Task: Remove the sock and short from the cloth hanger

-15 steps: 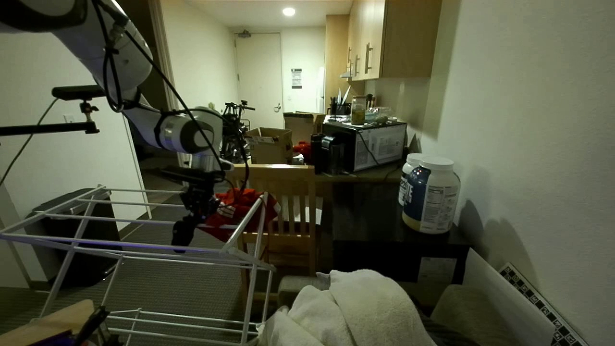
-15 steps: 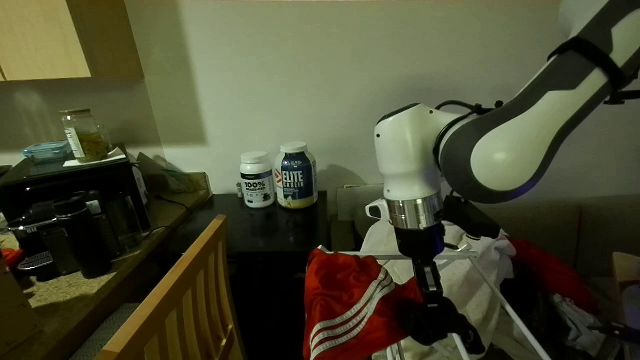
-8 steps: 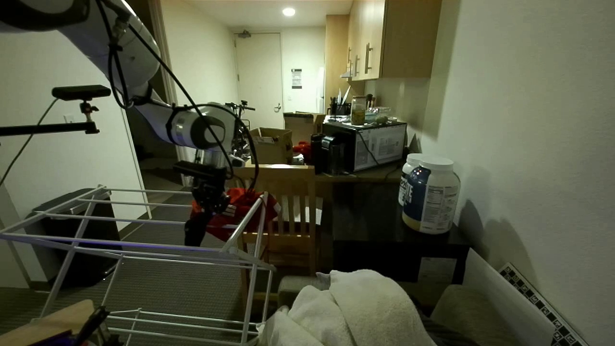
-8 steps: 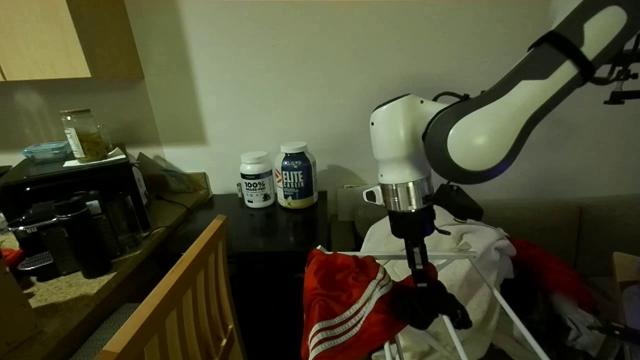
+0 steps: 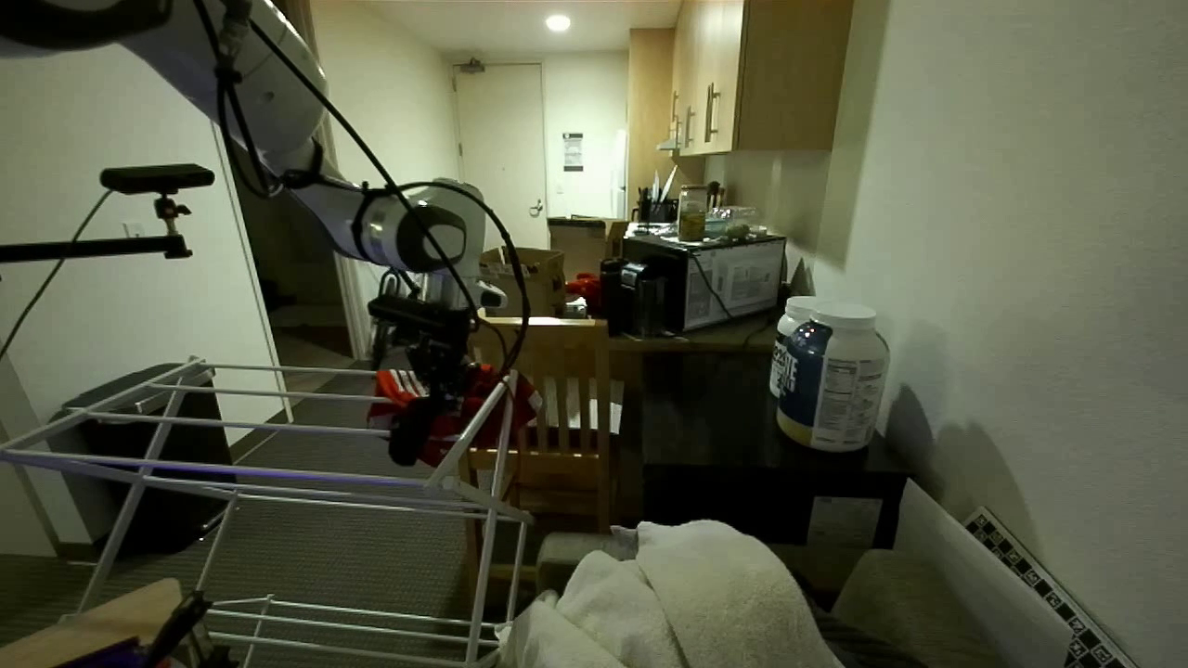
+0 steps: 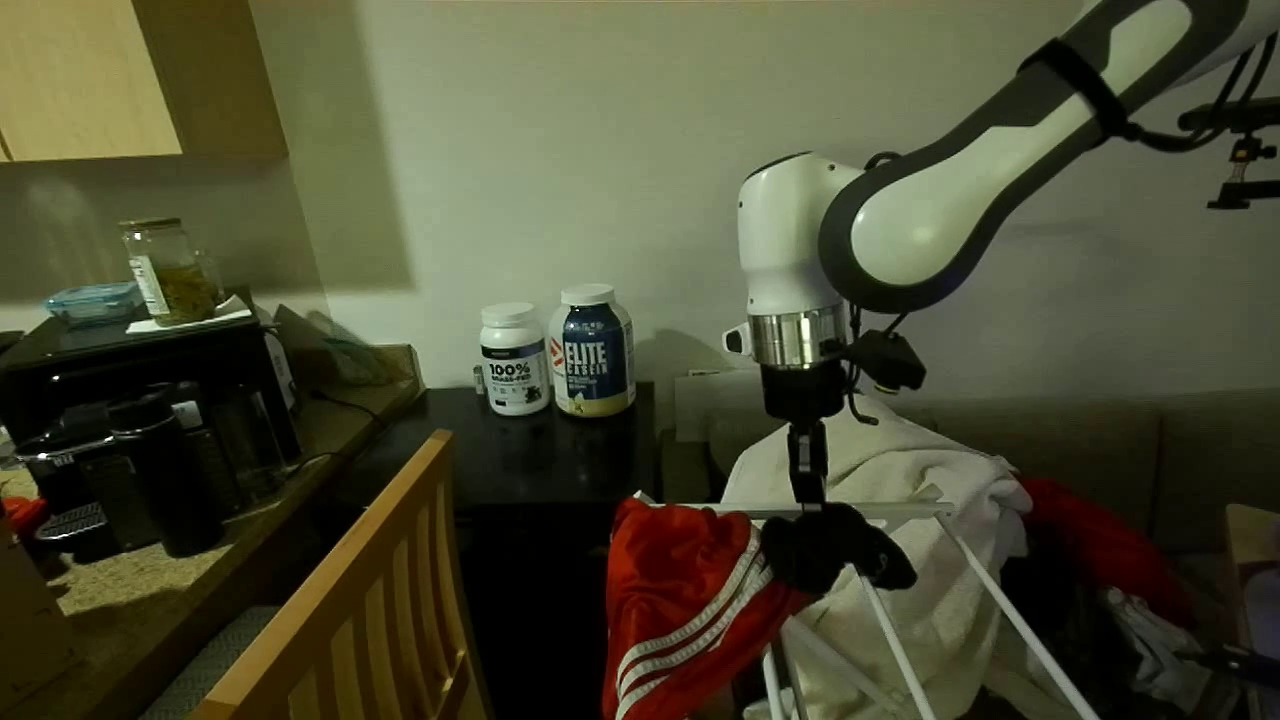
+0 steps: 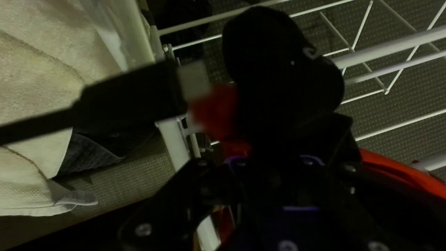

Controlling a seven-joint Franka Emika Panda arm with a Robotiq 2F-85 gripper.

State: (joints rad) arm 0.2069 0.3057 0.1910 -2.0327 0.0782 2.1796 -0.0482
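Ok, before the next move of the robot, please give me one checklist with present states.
1. The claw is shut on the sock: ok.
2. The sock is clear of the cloth hanger: cannot tell; they overlap in every view.
3. The sock is apart from the red short: cannot tell; they overlap in both exterior views.
4. The red short is off the cloth hanger: not ok, it hangs there.
5. The cloth hanger stands upright: ok.

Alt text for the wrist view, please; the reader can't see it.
A dark sock is gripped in the black claw, the pale drying rack behind it. Red shorts show at lower right, white cloth at left; the grip itself lies in shadow.
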